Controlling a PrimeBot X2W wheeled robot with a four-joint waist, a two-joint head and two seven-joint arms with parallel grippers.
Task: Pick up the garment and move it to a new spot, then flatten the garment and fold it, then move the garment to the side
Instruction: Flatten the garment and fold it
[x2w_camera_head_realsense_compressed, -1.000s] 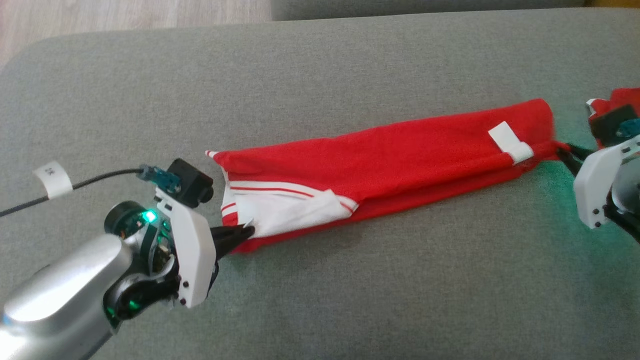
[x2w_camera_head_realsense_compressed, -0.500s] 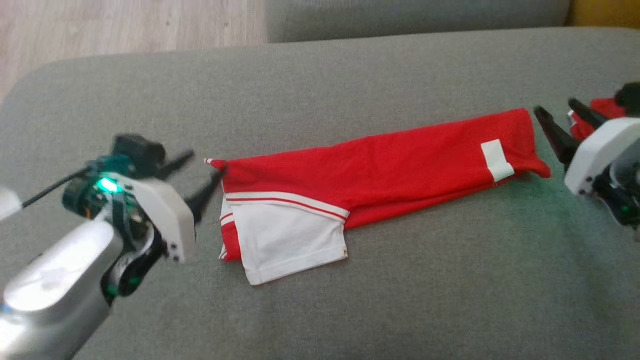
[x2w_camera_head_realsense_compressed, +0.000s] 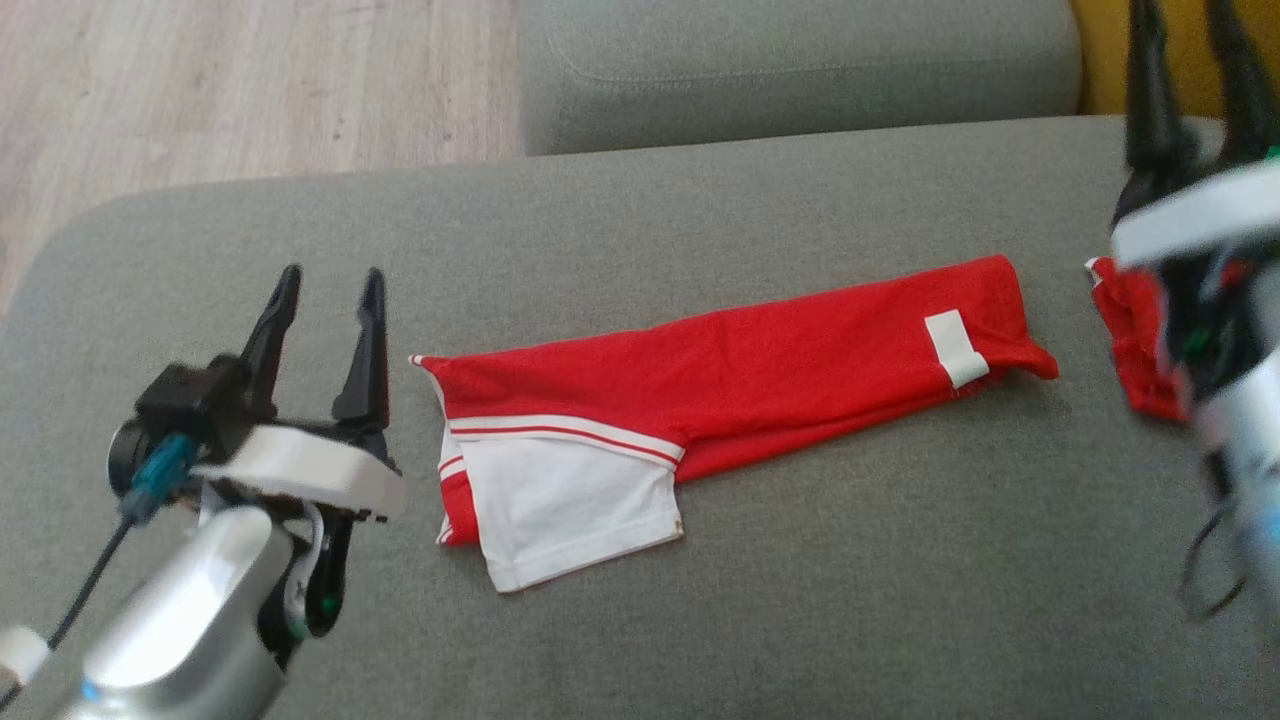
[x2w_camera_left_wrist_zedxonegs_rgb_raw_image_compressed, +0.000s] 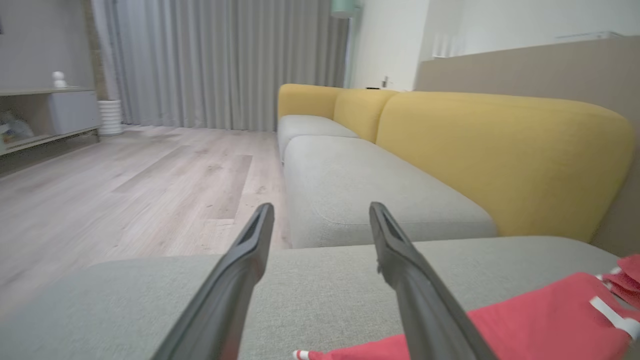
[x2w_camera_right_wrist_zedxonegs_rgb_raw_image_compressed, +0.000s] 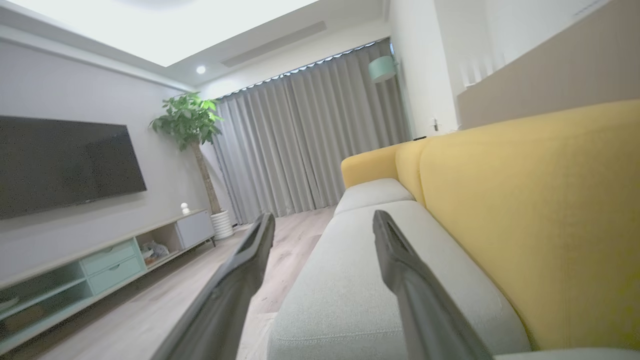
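Note:
The garment (x2w_camera_head_realsense_compressed: 760, 380), red with white stripes and a white panel, lies folded into a long narrow strip across the grey seat cushion (x2w_camera_head_realsense_compressed: 700, 600). Its near end also shows low in the left wrist view as the garment (x2w_camera_left_wrist_zedxonegs_rgb_raw_image_compressed: 540, 320). My left gripper (x2w_camera_head_realsense_compressed: 328, 275) hovers just left of the garment's left end, open and empty, fingers pointing away. My right gripper (x2w_camera_head_realsense_compressed: 1185, 40) is raised beyond the garment's right end, open and empty. Both wrist views show the left gripper (x2w_camera_left_wrist_zedxonegs_rgb_raw_image_compressed: 320, 210) and the right gripper (x2w_camera_right_wrist_zedxonegs_rgb_raw_image_compressed: 322, 217) with fingers spread and nothing between them.
A second red cloth (x2w_camera_head_realsense_compressed: 1130, 320) lies at the right, partly hidden behind my right wrist. Another grey cushion (x2w_camera_head_realsense_compressed: 790, 70) adjoins at the back. A yellow backrest (x2w_camera_left_wrist_zedxonegs_rgb_raw_image_compressed: 500, 160) runs along the right side. Wooden floor (x2w_camera_head_realsense_compressed: 200, 90) lies past the left edge.
Both grippers opened, let go of the garment's two ends and lifted away, fingers now pointing up the view. The garment's white panel has spread out. The camera has tilted up.

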